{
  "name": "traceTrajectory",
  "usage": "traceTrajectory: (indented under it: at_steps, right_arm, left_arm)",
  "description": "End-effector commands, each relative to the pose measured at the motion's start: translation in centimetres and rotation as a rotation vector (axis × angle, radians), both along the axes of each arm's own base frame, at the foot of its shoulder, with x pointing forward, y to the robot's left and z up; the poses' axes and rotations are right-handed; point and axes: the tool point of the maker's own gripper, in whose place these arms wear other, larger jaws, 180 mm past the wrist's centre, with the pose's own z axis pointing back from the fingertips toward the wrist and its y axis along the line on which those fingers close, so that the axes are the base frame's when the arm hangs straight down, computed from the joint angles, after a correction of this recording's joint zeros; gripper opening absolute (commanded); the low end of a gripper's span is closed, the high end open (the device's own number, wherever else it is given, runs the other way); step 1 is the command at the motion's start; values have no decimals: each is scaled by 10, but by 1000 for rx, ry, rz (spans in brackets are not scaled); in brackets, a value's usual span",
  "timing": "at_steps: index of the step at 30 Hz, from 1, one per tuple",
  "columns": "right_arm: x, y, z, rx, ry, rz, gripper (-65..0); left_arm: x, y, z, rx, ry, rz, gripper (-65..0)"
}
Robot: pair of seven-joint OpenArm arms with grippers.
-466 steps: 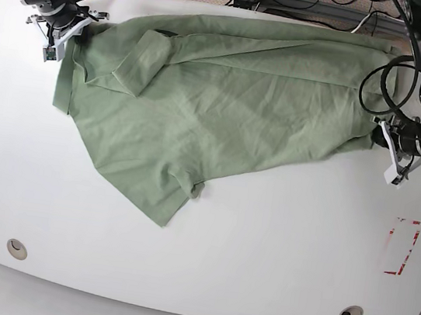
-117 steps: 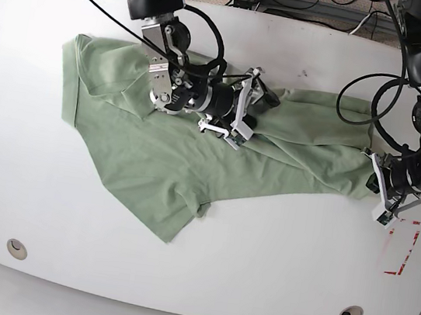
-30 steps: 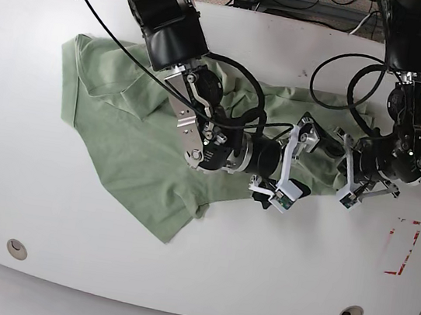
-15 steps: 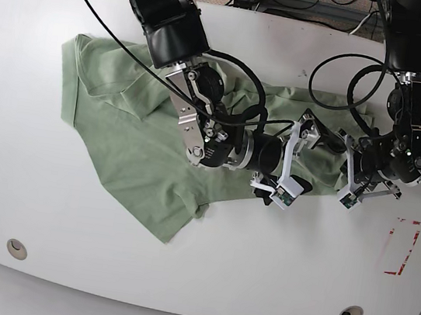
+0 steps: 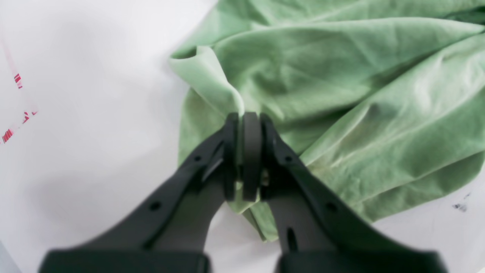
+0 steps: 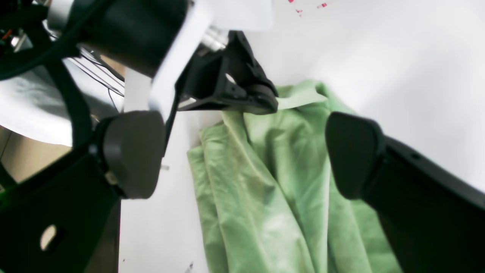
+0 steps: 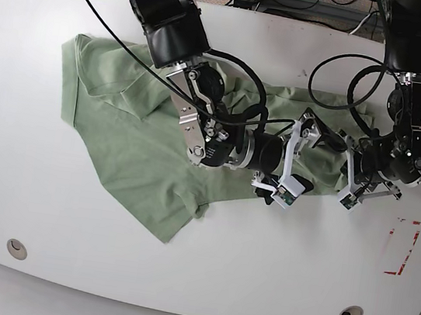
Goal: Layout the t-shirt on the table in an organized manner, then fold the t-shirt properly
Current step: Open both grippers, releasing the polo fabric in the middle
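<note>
No readable writing or labels; only broken red tape marks (image 7: pixel 403 247) on the white bench (image 7: pixel 5 168). Left claw (image 5: pixel 242 125) pinched tight on a raised edge of the green t-shirt (image 7: pixel 134 143), which lies crumpled across bench centre. Right claw (image 6: pixel 242 151) spread wide over the bunched cloth, gripping nothing, just beside the left. Round cable hole (image 7: pixel 351 314) near front edge.

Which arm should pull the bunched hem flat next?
Probably left: the left gripper is already shut on the sage-green knit t-shirt's edge, while the right gripper hangs open above the fabric, holding nothing.
</note>
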Motion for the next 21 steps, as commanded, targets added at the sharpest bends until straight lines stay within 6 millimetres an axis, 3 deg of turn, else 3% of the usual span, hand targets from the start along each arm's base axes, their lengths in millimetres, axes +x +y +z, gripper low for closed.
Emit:
traceTrajectory:
  at_steps: [1,14,21]
  right_arm:
    - [7,7,26,67,-43,2,0]
    - [7,7,26,67,-43,2,0]
    - [7,7,26,67,-43,2,0]
  left_arm:
    - [11,2,14,1,-49,-3,-650]
    - [10,1,14,-4,-48,-4,-639]
    - [10,0,16,-4,-54,-6,-392]
